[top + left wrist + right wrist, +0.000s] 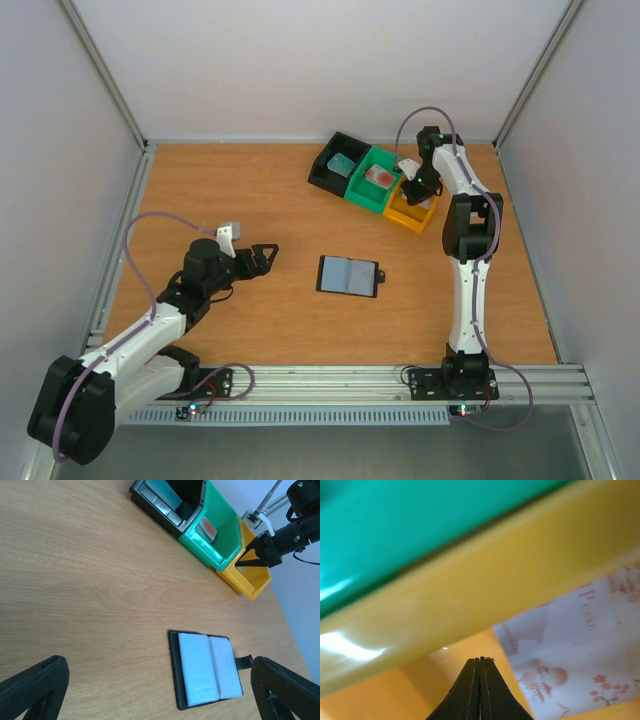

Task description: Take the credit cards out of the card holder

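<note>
Wooden surface (250, 200): holder (348, 275) lies open in the middle, pockets look empty. Got the teal card (341, 162) in black tray (322, 178), red card (381, 176) in green tray (362, 198), white card (580, 650) in yellow tray (405, 218). Right end effector (481, 666) is pinched shut on nothing there; left end effector (270, 254) is wide open, empty. Basically done imo.

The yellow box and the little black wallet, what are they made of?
Yellow box: probably hard, glossy plastic; bright light streaks shine on its wall. Wallet: matte black cover, maybe leather or imitation; its pale pockets look like smooth, slightly shiny plastic.
</note>
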